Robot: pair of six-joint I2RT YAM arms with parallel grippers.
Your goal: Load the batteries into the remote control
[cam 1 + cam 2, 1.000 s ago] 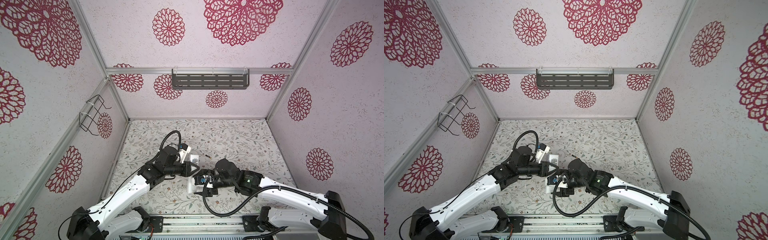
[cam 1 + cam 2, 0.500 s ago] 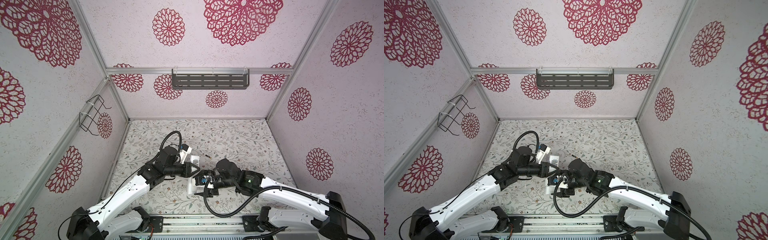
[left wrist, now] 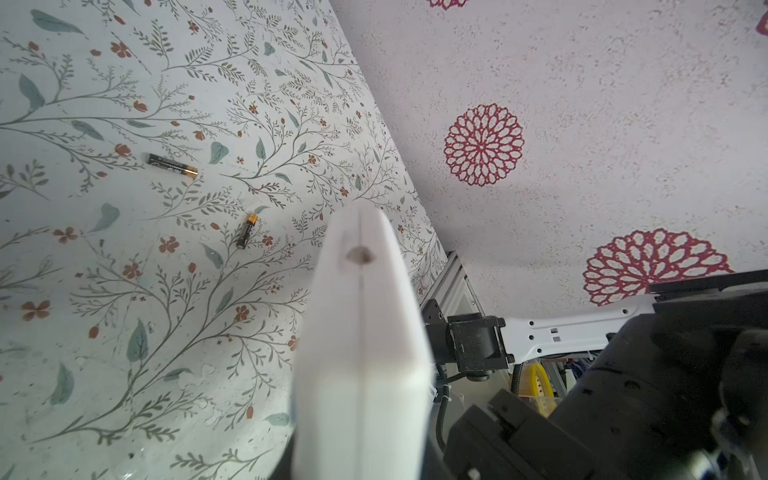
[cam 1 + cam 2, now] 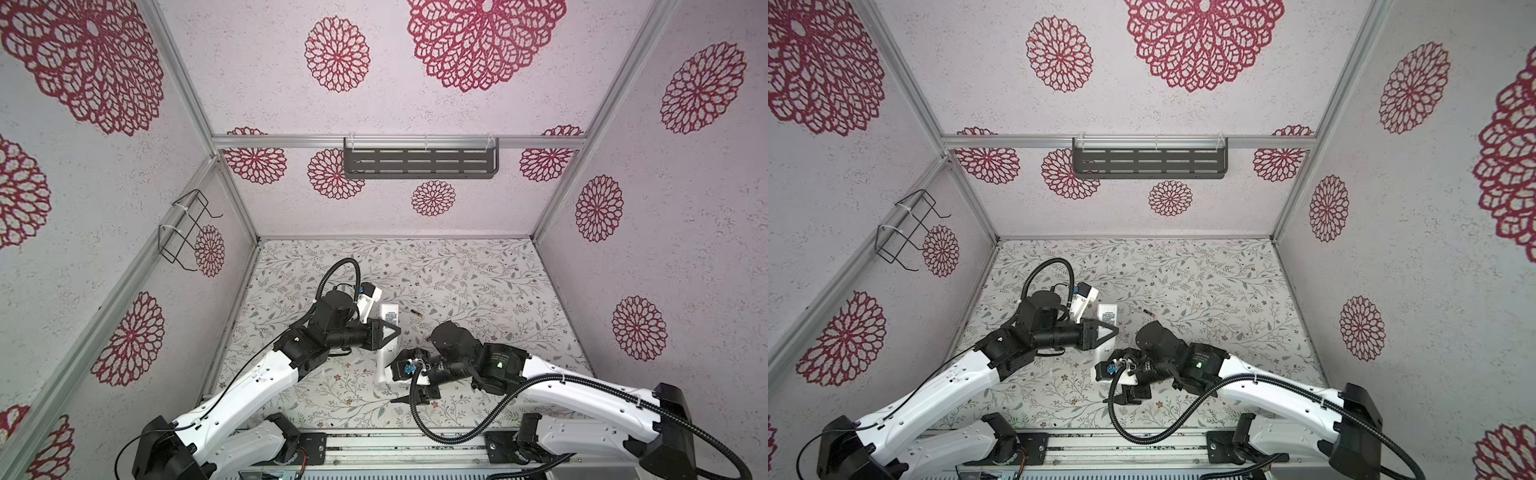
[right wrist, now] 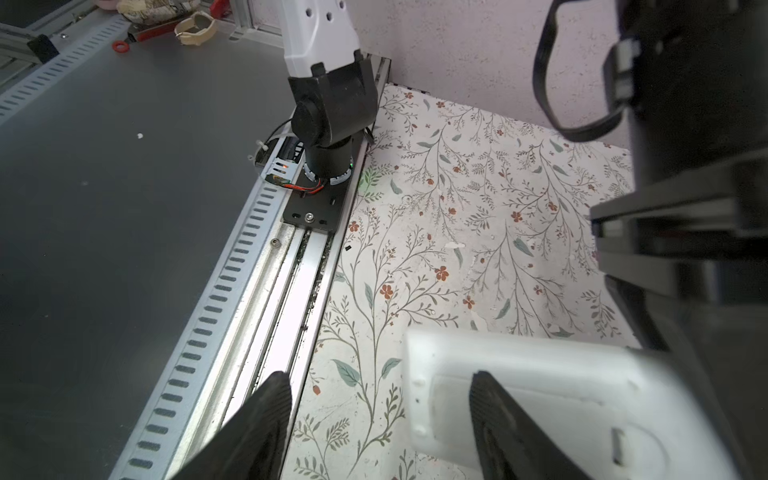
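Observation:
The white remote control (image 4: 384, 360) (image 4: 1103, 353) is held off the floral table, with my left gripper (image 4: 393, 331) shut on its middle. In the left wrist view it shows edge-on as a white bar (image 3: 359, 332). Two batteries lie loose on the table beyond it, one (image 3: 172, 165) farther than the other (image 3: 247, 231); one battery (image 4: 414, 312) (image 4: 1147, 311) shows in both top views. My right gripper (image 5: 378, 380) (image 4: 390, 384) is open at the remote's near end. One finger (image 5: 490, 411) overlaps the remote's back (image 5: 561, 382), where a recessed panel shows. I cannot tell whether it touches.
The aluminium rail (image 5: 291, 291) and the left arm's base (image 5: 328, 124) run along the table's front edge. A grey slotted shelf (image 4: 419, 163) hangs on the back wall and a wire rack (image 4: 185, 228) on the left wall. Patterned walls close in three sides.
My right gripper has shifted a little toward the front edge beside the remote's near end, its jaws slightly narrower. The left gripper and the remote have stayed put.

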